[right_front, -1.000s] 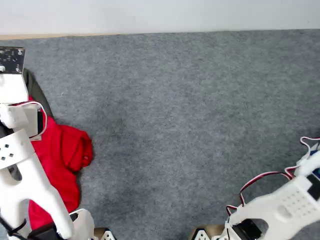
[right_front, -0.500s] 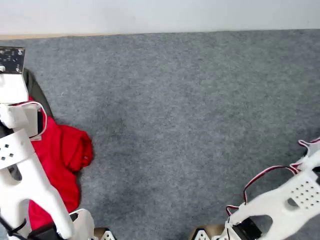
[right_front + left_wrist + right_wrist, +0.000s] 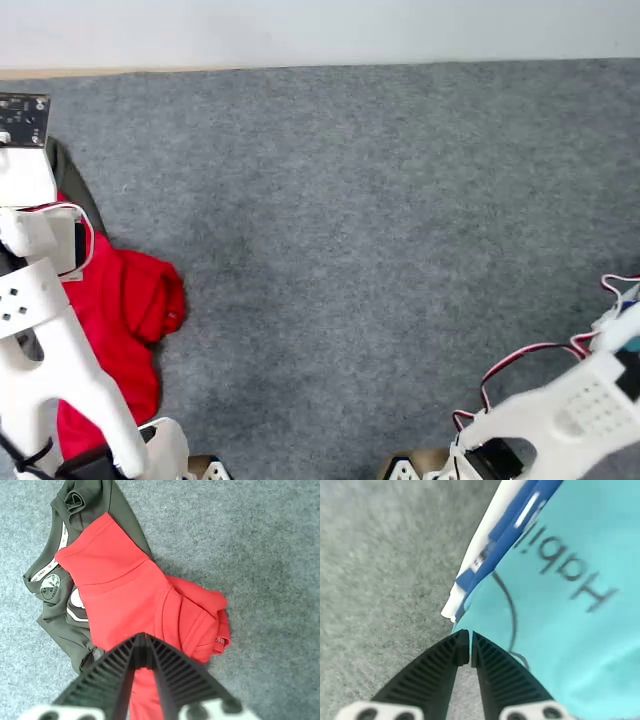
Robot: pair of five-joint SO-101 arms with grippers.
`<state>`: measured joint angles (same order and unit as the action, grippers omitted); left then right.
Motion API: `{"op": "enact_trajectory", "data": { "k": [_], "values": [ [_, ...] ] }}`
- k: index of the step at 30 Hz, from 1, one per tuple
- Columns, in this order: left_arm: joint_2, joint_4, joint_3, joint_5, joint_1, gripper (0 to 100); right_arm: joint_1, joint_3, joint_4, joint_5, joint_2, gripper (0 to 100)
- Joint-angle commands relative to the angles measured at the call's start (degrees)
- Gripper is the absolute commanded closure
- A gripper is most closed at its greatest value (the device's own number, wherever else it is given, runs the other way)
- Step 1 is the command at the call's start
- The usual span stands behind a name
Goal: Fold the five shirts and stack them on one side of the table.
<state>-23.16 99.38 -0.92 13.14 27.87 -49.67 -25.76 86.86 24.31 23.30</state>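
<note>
A crumpled red shirt (image 3: 125,595) is seen at the left edge of the grey desk (image 3: 380,200), laid over a dark olive shirt (image 3: 107,502) with white print. The left end effector (image 3: 142,639) is held above it, fingers pressed together, nothing gripped. On the right side, a turquoise shirt (image 3: 560,630) is laid over a blue-and-white shirt (image 3: 495,540). The right end effector (image 3: 470,637) is closed on the turquoise edge.

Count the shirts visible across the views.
4: a red shirt over a dark green shirt on the left; a turquoise shirt over what looks like a blue-and-white shirt on the right. Others may be hidden.
</note>
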Motion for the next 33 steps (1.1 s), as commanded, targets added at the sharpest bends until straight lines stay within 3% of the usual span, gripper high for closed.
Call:
{"op": "enact_trajectory", "data": {
  "k": [1,7,16,25,33],
  "values": [
    [-1.85,1.14,-0.13,0.35,0.18,100,-0.57,-2.81,-3.56,0.44,-7.6,98.8],
    [-1.85,1.14,-0.13,0.35,0.26,100,-5.14,-2.73,-18.77,0.44,-4.26,98.8],
    [-1.85,1.14,-0.13,0.35,0.09,100,-5.14,-2.73,-34.33,0.53,10.15,98.8],
    [-1.85,1.14,-0.13,0.35,0.09,100,-4.35,-2.81,-37.23,0.44,15.34,98.8],
    [-1.85,1.14,-0.13,0.35,0.09,100,-4.09,-5.1,-31.16,0.09,4.97,98.8]
  ]
}}
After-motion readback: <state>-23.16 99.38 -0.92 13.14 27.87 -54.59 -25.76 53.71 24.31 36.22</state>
